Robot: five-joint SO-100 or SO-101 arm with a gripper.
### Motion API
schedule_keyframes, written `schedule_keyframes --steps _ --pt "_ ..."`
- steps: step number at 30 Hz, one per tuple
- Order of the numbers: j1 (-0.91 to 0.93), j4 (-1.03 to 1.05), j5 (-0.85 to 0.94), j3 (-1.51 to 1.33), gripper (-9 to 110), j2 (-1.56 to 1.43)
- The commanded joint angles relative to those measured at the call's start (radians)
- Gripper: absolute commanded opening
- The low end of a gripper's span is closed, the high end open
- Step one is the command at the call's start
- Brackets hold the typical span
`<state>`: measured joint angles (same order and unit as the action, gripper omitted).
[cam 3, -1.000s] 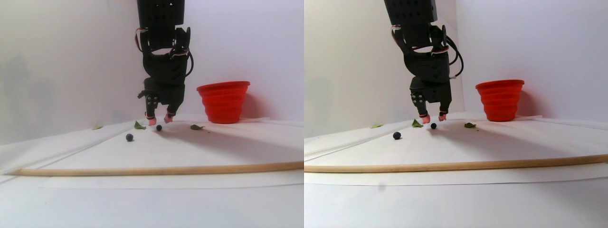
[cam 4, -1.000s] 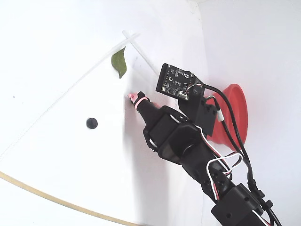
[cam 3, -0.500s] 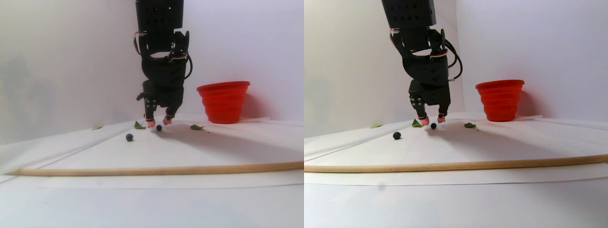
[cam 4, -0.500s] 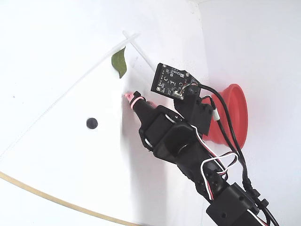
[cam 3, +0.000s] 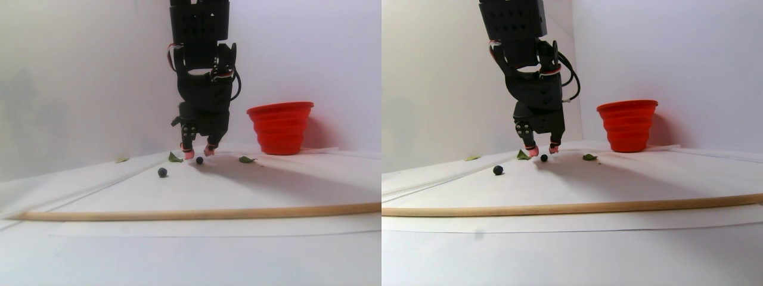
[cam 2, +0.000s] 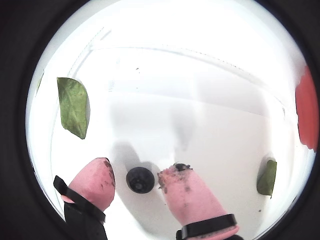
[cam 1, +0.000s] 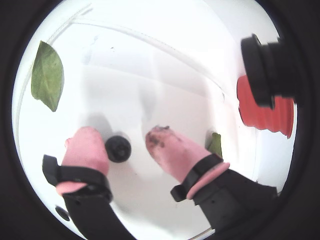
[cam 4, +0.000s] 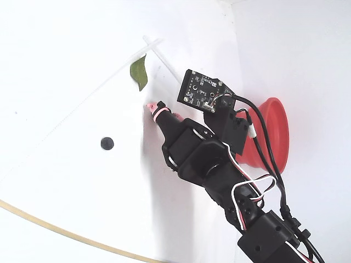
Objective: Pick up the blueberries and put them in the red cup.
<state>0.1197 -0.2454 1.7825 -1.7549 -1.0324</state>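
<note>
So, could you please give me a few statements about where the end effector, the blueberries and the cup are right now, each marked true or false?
1. A blueberry sits between the fingertips of the open end effector. True.
2. The red cup lies tipped over on its side. False: it stands upright with its wide rim up.
3. A second blueberry lies on the white surface away from the end effector. True.
4. The end effector is lifting a green leaf. False: the leaf lies flat on the surface, off to the side of the pink fingertips.
5. A blueberry can be seen resting on the cup's rim. False: none shows there.
</note>
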Motion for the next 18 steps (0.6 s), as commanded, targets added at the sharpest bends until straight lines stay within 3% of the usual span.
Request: schedule_keyframes --steps 1,18 --pt "-0.015 -0.026 0.006 0.072 17 -0.012" --pt "-0.008 -0.035 -0.002 0.072 14 0.006"
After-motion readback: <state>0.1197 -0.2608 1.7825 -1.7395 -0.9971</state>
